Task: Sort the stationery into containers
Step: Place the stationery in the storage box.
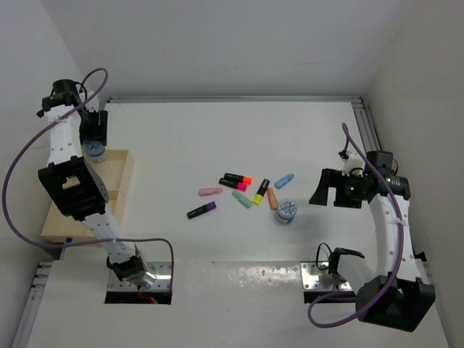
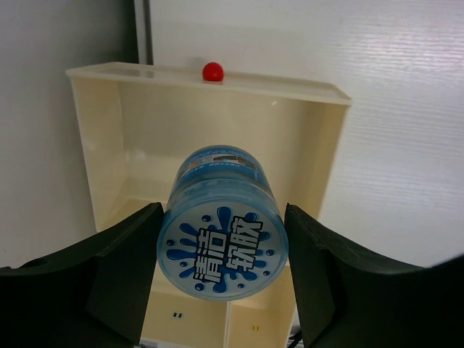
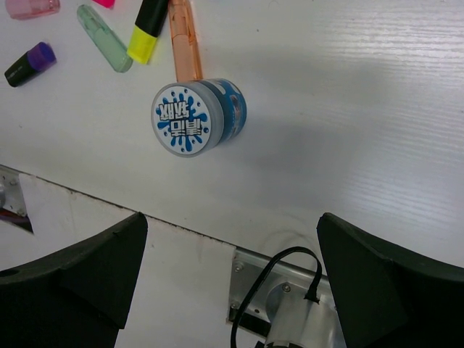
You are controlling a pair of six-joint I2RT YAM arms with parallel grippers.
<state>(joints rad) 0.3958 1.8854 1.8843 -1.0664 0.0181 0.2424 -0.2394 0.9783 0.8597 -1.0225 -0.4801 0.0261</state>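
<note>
Left hand holds jar over tray; red ball on rim.

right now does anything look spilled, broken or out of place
Nothing broken or spilled. The pens lie scattered at odd angles mid-table, one orange pen against the loose jar. A small red ball sits on the tray rim, oddly.

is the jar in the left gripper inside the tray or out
Cannot tell fully: the jar is gripped by the left gripper directly over a tray compartment, but its depth inside the walls is unclear.
</note>
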